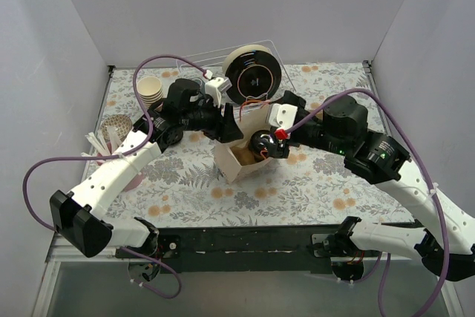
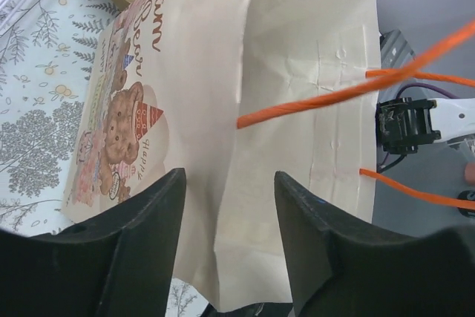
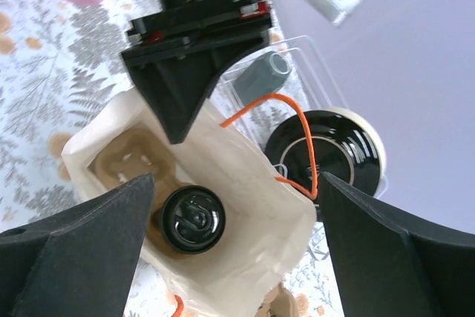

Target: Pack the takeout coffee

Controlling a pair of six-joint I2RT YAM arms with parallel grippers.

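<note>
A cream paper bag [image 1: 239, 165] with orange handles stands open at the table's middle. In the right wrist view a takeout coffee [image 3: 191, 218], of which only the black lid shows, stands inside the bag [image 3: 245, 257] on a tan pulp carrier [image 3: 130, 157]. My right gripper [image 3: 236, 183] is open and empty, straight above the bag's mouth; in the top view it [image 1: 263, 145] partly hides the cup. My left gripper [image 2: 228, 180] is open at the bag's back left side [image 1: 228, 130], its fingers [image 2: 156, 213] apart with the bag's folded side wall [image 2: 297, 72] just ahead of them.
A round black and cream object [image 1: 252, 72] sits in a clear container at the back, with a grey-blue mug [image 3: 260, 79] beside it. Stacked lidless cream cups [image 1: 151, 89] and white utensils [image 1: 96, 142] lie at the far left. White walls enclose the table.
</note>
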